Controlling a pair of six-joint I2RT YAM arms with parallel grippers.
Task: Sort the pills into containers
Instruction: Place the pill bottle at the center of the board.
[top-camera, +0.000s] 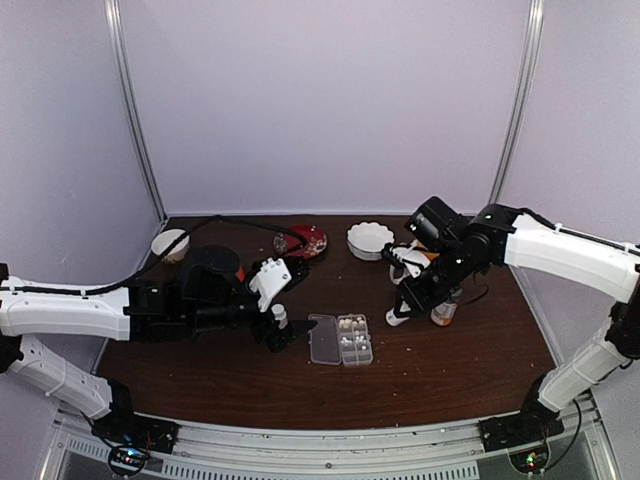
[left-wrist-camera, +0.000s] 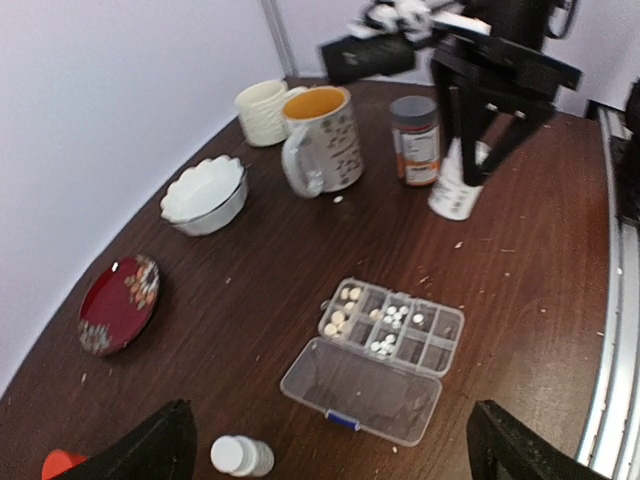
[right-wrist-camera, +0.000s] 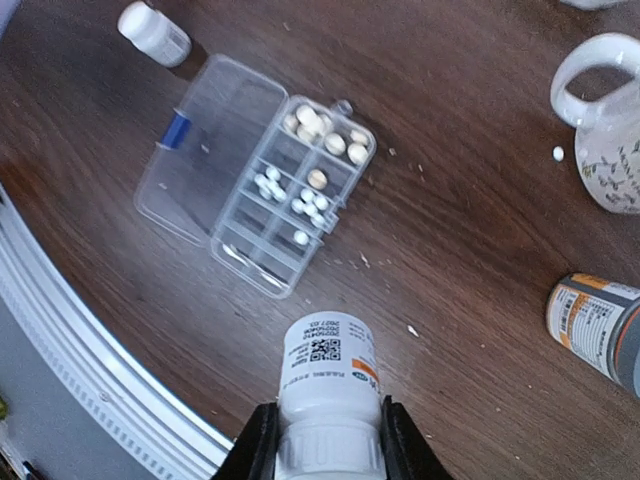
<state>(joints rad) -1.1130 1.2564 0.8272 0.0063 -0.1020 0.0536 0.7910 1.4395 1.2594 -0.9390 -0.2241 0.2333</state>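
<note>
Metal rail, dark table, pale walls

Pale lilac walls — dark wood table, silver corner posts, even light.

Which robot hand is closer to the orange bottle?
Right. The right gripper, holding a white bottle, is just beside the orange bottle; the left gripper is away across the pill box.
</note>
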